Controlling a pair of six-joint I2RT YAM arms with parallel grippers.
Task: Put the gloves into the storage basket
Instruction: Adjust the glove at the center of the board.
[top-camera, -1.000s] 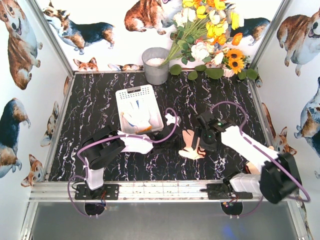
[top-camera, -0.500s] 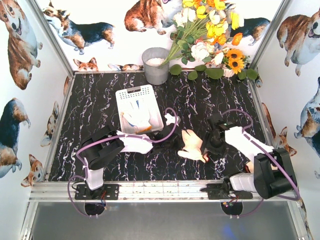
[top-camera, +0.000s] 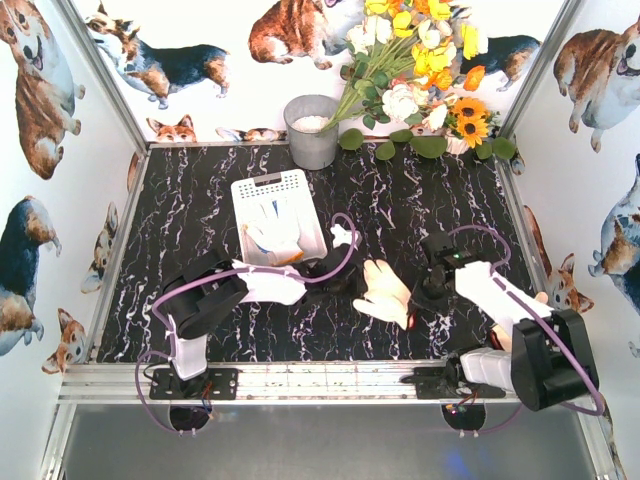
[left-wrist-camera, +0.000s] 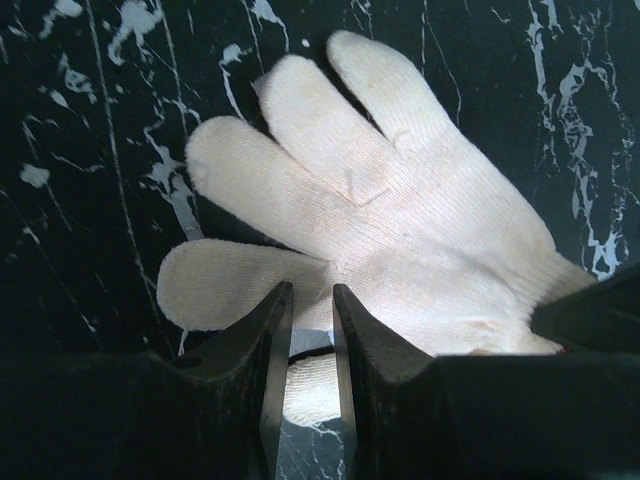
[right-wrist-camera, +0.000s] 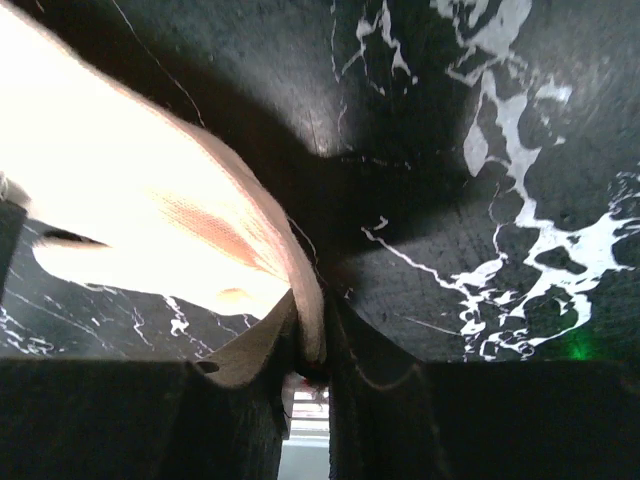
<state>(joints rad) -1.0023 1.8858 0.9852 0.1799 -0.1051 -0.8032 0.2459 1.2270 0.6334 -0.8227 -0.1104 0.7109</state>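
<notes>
- The left gripper (left-wrist-camera: 311, 292) has its jaws drawn close together with only a slim gap. White cloth shows in that gap, but it lies loose behind the jaws.
- The white glove lies on the black marbled table (top-camera: 200, 200), straight ahead of the left fingertips. Its fingers point away from the gripper, and one finger sticks out past the left jaw.
- The right gripper (right-wrist-camera: 312, 330) is pressed together on the hem of the same glove (right-wrist-camera: 130, 210). The cloth is caught right at the tips.
- From those tips the glove spreads off to the right gripper's left side, arching above the table and casting a dark shadow on the marble.
- Seen from above, the glove fills the space between the two grippers, with its far end just beside the left gripper.
- The basket (top-camera: 262, 187) stands ahead of the left gripper and to its left, close by. It is well off to the left of the right gripper.
- The glove in the basket (top-camera: 275, 230) is white with an orange edge at the end nearest the left gripper.
- The bucket (top-camera: 313, 135) and the flowers (top-camera: 420, 60) stand far ahead of both grippers, against the back wall.
</notes>
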